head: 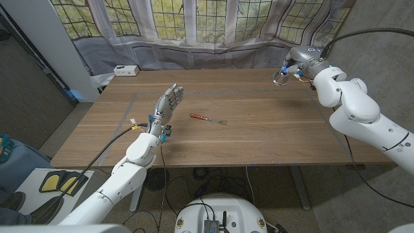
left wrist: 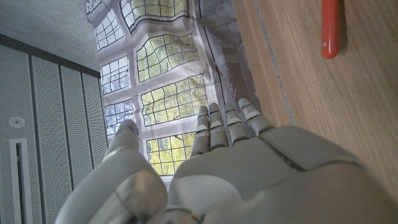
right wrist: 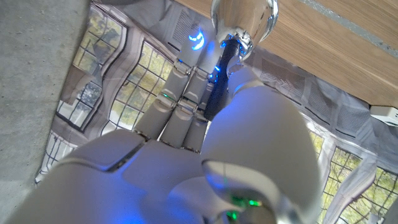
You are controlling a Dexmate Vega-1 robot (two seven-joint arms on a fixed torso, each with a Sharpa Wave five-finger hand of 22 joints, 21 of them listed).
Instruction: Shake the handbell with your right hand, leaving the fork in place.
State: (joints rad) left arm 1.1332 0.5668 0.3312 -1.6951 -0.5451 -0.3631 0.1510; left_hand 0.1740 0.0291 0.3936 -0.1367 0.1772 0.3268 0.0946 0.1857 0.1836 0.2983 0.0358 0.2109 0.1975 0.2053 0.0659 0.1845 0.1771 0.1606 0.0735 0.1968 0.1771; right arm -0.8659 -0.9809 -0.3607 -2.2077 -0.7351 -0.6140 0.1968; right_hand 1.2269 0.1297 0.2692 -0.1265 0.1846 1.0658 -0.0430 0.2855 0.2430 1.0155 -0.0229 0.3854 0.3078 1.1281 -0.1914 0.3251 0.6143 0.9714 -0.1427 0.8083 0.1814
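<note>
My right hand [head: 296, 66] is raised over the table's far right corner and grips a handbell. Its shiny silver bell [head: 281, 78] hangs below the fingers; in the right wrist view the silver bell [right wrist: 242, 18] and its dark blue handle [right wrist: 219, 81] stand out from my right hand [right wrist: 205, 143]. A fork [head: 207, 118] with a red handle lies on the table's middle; the fork's red handle [left wrist: 331, 28] also shows in the left wrist view. My left hand [head: 165, 107] stands to the fork's left with fingers straight and apart, holding nothing; it appears as my left hand [left wrist: 249, 168] in its wrist view.
The wooden table [head: 259, 139] bears a faint rectangular outline. A small white box [head: 125, 70] sits at its far left corner. A curtain printed with windows [head: 194, 26] hangs behind the table.
</note>
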